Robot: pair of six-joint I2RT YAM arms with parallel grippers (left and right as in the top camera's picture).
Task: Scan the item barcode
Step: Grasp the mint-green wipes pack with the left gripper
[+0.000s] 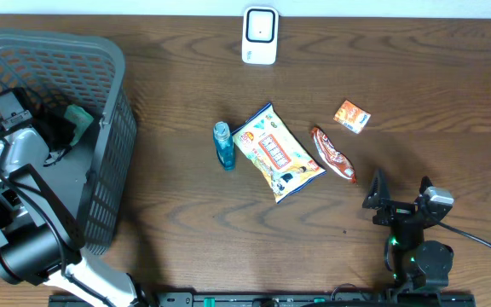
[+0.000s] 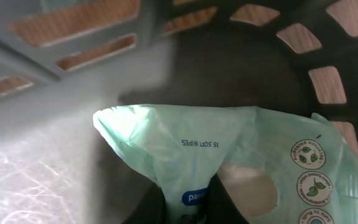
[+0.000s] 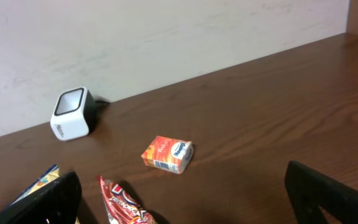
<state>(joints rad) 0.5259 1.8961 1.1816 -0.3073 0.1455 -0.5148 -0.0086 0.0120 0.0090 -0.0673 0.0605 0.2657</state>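
Overhead, the left gripper (image 1: 60,130) reaches down into the grey plastic basket (image 1: 118,102) at the table's left end, its fingers clamped on a pale green pack of wipes (image 1: 80,121) that lies on the basket floor near the right wall. Left wrist view confirms the grasp: the dark fingertips (image 2: 166,208) pinch the lower edge of the pack (image 2: 241,149), whose film is creased and printed with small leaf badges. The white scanner (image 1: 260,36) stands at the far edge of the wooden table (image 1: 416,77), well apart from the basket. To the right of the basket lie a blue bottle (image 1: 223,145), a yellow snack bag (image 1: 277,153), a red candy wrapper (image 1: 333,154) and a small orange box (image 1: 352,116). The right gripper (image 1: 401,194) hovers near the front edge, jaws spread wide and holding nothing.
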